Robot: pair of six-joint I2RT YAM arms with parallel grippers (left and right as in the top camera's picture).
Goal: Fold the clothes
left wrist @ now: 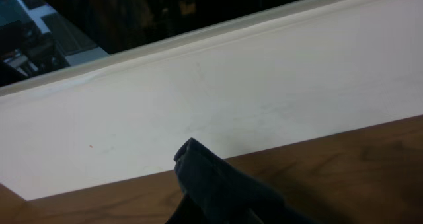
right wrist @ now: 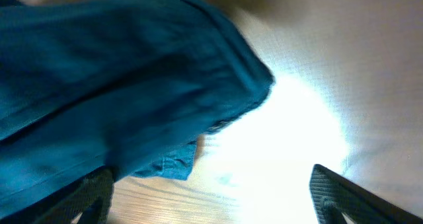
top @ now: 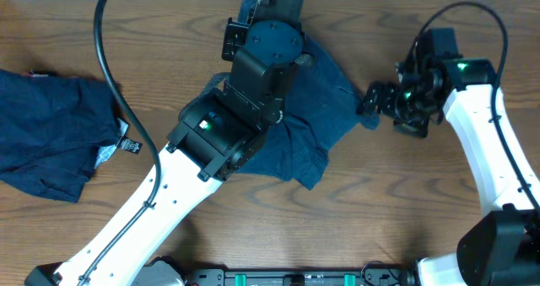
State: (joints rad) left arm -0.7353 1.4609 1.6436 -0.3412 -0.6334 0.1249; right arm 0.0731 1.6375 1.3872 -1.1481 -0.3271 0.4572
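The table [top: 405,210] carries the centre garment [top: 325,109], crumpled partly under the left arm, and a second garment [top: 51,134] well apart to the left. The right gripper [top: 375,100], jaws wide, sits just at the centre garment's right corner, fabric lying leftward; the left gripper [top: 274,3], closed, seems to pinch its far edge

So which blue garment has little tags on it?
The left garment, lying alone; tags at its right edge. The middle garment shows none.
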